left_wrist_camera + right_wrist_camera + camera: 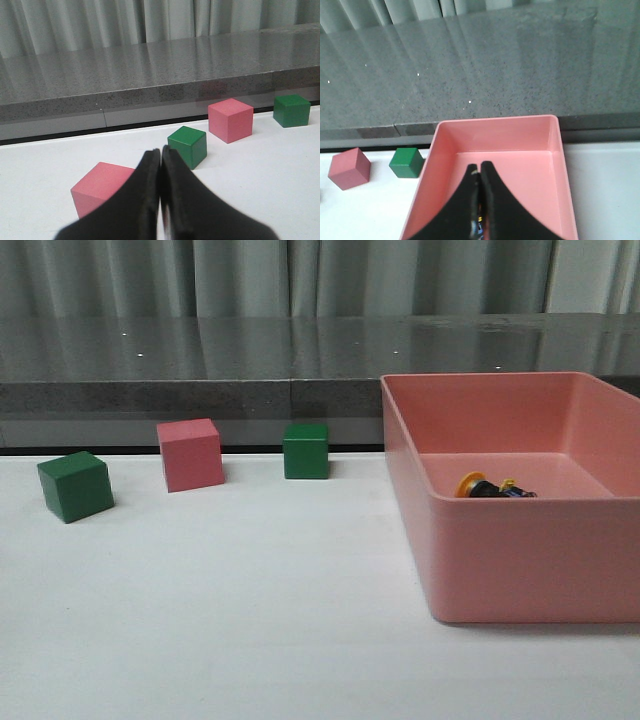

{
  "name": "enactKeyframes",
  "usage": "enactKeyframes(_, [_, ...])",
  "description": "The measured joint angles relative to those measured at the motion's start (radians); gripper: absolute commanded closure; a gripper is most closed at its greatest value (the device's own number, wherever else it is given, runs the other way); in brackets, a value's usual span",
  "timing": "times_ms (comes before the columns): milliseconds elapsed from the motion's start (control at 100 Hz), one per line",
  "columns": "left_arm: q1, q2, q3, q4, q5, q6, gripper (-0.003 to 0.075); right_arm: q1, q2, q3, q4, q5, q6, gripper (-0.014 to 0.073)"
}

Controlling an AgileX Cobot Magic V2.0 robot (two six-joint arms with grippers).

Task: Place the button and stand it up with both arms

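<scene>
Well apart from the closed, empty left gripper (160, 152), two green cubes (76, 486) (305, 451) and two pink cubes (190, 454) are spread on the white table (250, 620). Directly below the right gripper (480, 167), also pressed shut on nothing, the yellow-capped push-button (492, 488) is seen lying on its side inside the pink plastic bin (530, 560), largely hidden by the near wall.

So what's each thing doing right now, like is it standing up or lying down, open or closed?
Button: lying on its side inside the bin.
Bin: upright on the table, open top.
Left gripper: jaws shut, holding nothing.
Right gripper: jaws shut, above the bin.
Cubes: sitting flat on the table.
</scene>
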Motion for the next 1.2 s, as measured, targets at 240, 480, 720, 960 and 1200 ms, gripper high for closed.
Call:
enactKeyframes(240, [0.000,0.000,0.000,0.000,0.000,0.000,0.0740,0.079,0.305,-0.096,0.004,0.033,-0.187,0.0634])
enactKeyframes(480, [0.000,0.000,0.000,0.000,0.000,0.000,0.0740,0.139,0.490,-0.113,0.004,0.058,-0.270,0.0126])
enactKeyframes(720, [0.000,0.000,0.000,0.000,0.000,0.000,0.0740,0.156,0.607,-0.118,0.004,0.020,-0.358,-0.0040])
enactKeyframes(960, [0.000,0.000,0.000,0.000,0.000,0.000,0.0740,0.158,0.739,-0.120,0.004,-0.017,-0.419,-0.0040])
enactKeyframes(1200, [0.000,0.000,0.000,0.000,0.000,0.000,0.0740,0.158,0.874,-0.120,0.004,-0.035,-0.431,-0.0001])
